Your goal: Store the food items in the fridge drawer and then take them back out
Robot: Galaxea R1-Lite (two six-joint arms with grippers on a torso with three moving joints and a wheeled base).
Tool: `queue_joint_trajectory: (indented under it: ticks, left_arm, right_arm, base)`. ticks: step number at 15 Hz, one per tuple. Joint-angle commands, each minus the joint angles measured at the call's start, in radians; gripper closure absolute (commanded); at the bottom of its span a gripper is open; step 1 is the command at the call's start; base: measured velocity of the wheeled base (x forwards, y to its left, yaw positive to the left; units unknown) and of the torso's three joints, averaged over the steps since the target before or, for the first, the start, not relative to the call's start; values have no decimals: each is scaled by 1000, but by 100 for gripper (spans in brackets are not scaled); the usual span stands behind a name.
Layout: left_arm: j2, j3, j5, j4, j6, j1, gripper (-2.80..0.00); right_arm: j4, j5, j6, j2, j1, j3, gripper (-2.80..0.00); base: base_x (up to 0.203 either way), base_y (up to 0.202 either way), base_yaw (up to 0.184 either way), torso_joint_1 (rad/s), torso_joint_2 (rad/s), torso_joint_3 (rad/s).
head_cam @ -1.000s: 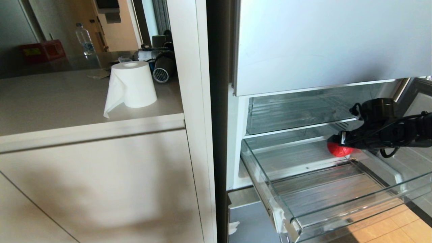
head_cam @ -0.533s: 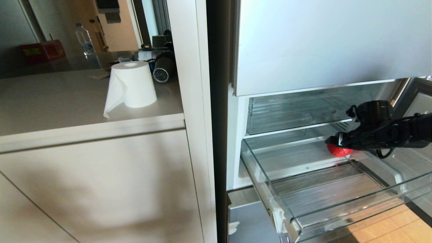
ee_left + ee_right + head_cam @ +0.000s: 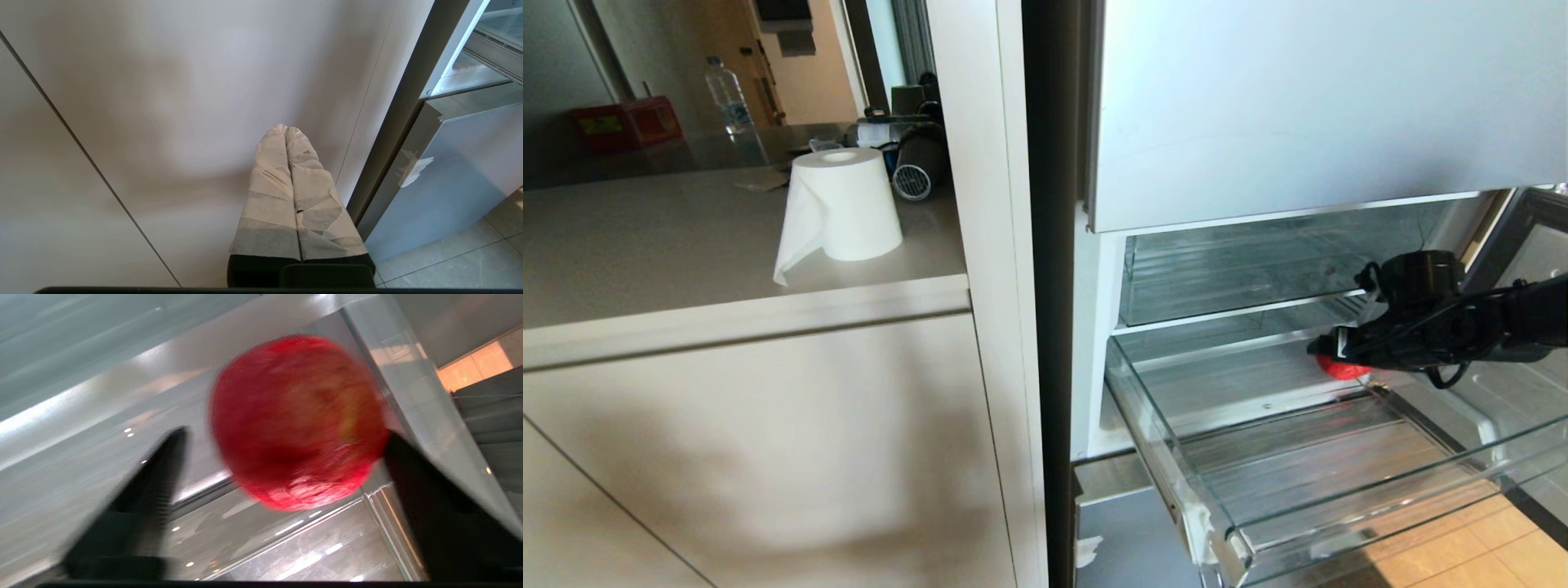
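A round red food item (image 3: 1344,369) lies at the back right corner of the clear fridge drawer (image 3: 1156,437), which is pulled out. My right gripper (image 3: 1327,349) reaches in from the right, low over the drawer, and covers most of the fruit in the head view. In the right wrist view the red fruit (image 3: 296,420) sits between the two black fingers of the open right gripper (image 3: 286,435). One finger (image 3: 412,465) is at the fruit's edge and the other (image 3: 163,469) stands apart from it. My left gripper (image 3: 285,130) is shut and empty, parked before the cabinet front.
A second clear bin (image 3: 1241,261) sits above the drawer, under the silver fridge panel (image 3: 1323,106). A paper roll (image 3: 845,204) and a water bottle (image 3: 727,94) stand on the counter to the left. Torn white tape (image 3: 412,171) marks the lower fridge panel.
My right gripper has pushed further into the drawer towards the red fruit, so that less of the fruit shows in the head view. The left arm has kept still.
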Motion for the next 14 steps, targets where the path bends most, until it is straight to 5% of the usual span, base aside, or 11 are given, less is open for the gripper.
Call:
queue_joint_trajectory:
  ticks: [1,9,14]
  left_arm:
    - [0,0,0,0,-1,0,0]
    - [0,0,0,0,-1,0,0]
    - [0,0,0,0,-1,0,0]
  right_arm:
    - [-2,-2,2,4,0,1,0]
    - [0,-2,37,-82,0,38,0]
    - [-28,-1,40,-390,1,257,0]
  base:
    - [0,0,0,0,0,0]
    - [0,0,0,0,0,0]
    - [0,0,0,0,0,0]
